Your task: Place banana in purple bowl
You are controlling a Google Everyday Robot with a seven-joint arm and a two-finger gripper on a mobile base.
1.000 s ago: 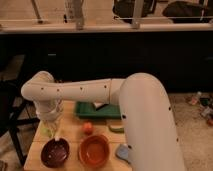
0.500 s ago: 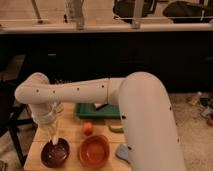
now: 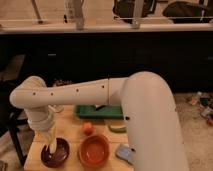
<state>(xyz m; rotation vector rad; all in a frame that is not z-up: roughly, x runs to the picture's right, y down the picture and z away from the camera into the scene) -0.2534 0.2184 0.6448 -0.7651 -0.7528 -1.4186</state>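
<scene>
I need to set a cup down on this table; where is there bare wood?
Bare wood lies between the green tray, the small orange fruit and the dark purple bowl. The front is crowded: the end effector holds the pale banana over that bowl, beside the orange bowl.

Robot arm: smooth off-white tubular casing, bulky rounded elbow at right of frame, row of small dark holes along forearm. Gripper: pale, lower left.
</scene>
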